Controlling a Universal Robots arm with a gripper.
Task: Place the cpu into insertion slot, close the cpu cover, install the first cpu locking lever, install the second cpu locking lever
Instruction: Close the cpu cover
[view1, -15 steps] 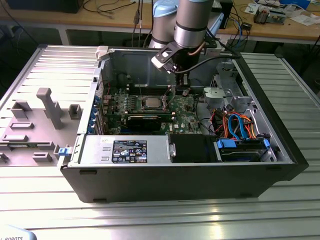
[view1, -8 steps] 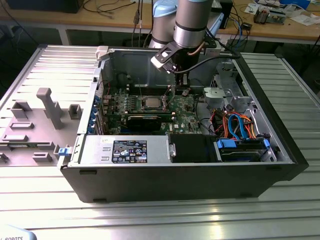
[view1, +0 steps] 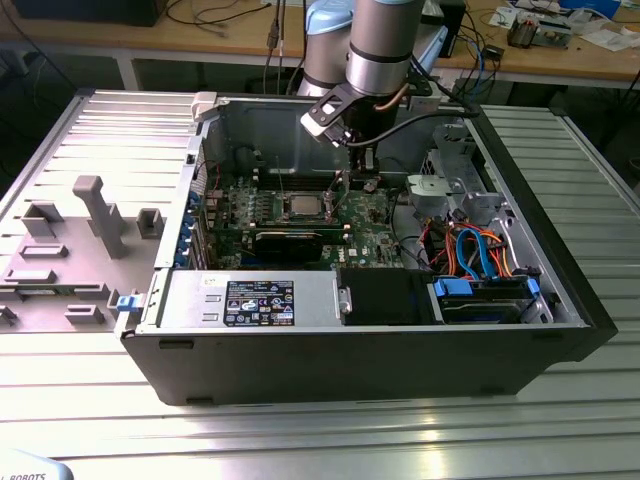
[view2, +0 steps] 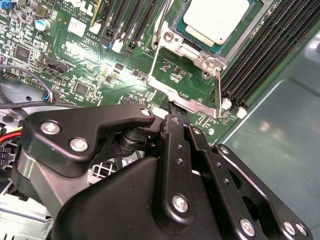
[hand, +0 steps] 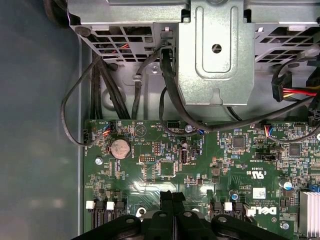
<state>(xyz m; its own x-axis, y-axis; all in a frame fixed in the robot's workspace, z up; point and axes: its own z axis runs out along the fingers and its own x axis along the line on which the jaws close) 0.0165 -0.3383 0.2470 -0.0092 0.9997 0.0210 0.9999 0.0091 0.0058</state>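
OK, open pc case (view1: 400, 350) sits on slatted metal surface (view1: 300, 440), w/ a grey fixture tray (view1: 70, 250) by the surface's edge at the exterior view's left. Inside the case: green motherboard (hand: 165, 170), black expansion card (view1: 290, 240), drive cage (hand: 215, 50) w/ black cables (hand: 100, 85), and blue/orange cables (view1: 480, 245) in the near corner at the exterior view's right. Cpu (view2: 217, 20) sits in insertion slot (view2: 176, 25) mid-board, memory slots (view2: 270, 55) alongside. Cpu cover (view2: 200, 56) stands open beside it, w/ a thin lever (view2: 218, 90) at the slot's edge. Fingers (view2: 172, 135) are pressed together, nothing seen btwn them, tips at the silver plate just off the slot's corner, apart from the cpu.
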